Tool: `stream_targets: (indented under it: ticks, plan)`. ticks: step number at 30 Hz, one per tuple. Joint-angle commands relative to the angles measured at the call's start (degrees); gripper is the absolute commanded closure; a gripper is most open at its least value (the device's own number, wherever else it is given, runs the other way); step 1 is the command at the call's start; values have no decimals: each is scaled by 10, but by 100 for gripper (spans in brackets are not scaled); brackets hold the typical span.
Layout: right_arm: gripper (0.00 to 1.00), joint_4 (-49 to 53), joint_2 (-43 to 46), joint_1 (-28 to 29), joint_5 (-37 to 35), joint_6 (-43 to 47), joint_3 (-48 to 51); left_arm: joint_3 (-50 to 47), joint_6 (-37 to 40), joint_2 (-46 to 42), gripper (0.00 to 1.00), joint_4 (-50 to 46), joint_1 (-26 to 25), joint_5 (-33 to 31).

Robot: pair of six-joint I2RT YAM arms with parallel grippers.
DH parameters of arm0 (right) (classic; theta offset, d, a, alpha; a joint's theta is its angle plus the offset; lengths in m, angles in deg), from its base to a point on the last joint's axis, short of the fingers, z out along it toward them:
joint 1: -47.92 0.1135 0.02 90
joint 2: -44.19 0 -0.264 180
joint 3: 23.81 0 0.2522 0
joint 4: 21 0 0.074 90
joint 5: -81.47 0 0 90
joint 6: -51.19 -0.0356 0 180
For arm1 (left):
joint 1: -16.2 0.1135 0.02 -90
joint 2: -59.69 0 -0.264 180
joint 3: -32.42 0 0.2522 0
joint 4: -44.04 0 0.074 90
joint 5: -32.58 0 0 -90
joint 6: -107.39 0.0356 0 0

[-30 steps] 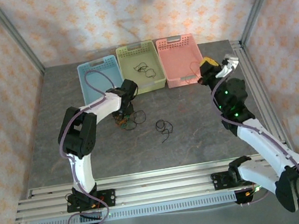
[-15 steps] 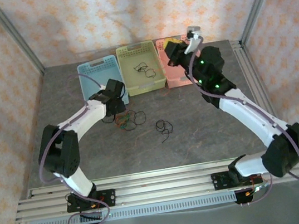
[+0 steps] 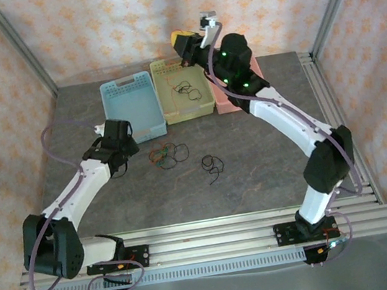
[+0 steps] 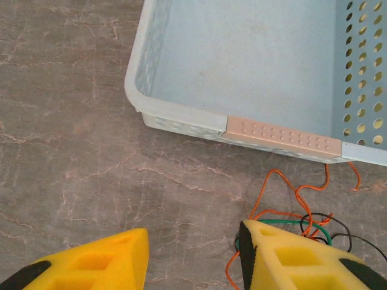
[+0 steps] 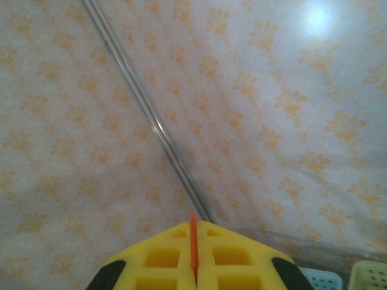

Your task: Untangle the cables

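I am pinching a red-orange cable (image 5: 193, 241) between the pressed-together pads of my right pincer (image 5: 193, 228), holding it up toward the patterned wall (image 5: 254, 109). My left pincer (image 4: 193, 232) is hanging spread and empty over the table (image 4: 78, 151), just short of the blue basket (image 4: 181, 118). The tangle of cables (image 4: 296, 211) is lying right beside one of its fingers.

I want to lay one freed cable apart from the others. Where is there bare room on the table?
Bare table lies right of the black cable. The blue basket is empty too. Crowded: the tangle beside the left gripper, in front of that basket.
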Motion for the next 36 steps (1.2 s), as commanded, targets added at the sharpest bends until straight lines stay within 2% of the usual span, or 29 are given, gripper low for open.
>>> stream_targets:
  ticks: [1, 13, 19, 23, 26, 27, 32, 36]
  plan:
    - [100, 2, -33, 9, 24, -9, -53, -23, -12, -20, 56, 27, 7, -23]
    - [100, -3, -155, 23, 69, -29, -189, -58, -22, -61, 56, 44, 23, -51]
    - [100, -43, -226, 31, 70, -58, -252, -72, -28, -71, 56, 53, 30, -61]
    - [100, -70, -309, 34, 54, -99, -314, -78, -31, -77, 56, 59, 34, -63]
    - [99, -48, -390, 37, 36, -113, -384, -83, -32, -82, 57, 62, 35, -65]
    - [94, -26, -413, 38, 31, -110, -407, -85, -31, -83, 57, 64, 35, -63]
    - [58, 158, -506, 49, 32, -53, -539, -88, -24, -82, 57, 77, 35, -40]
    - [47, 232, -446, 49, 12, 28, -492, -86, -20, -75, 57, 83, 35, -24]
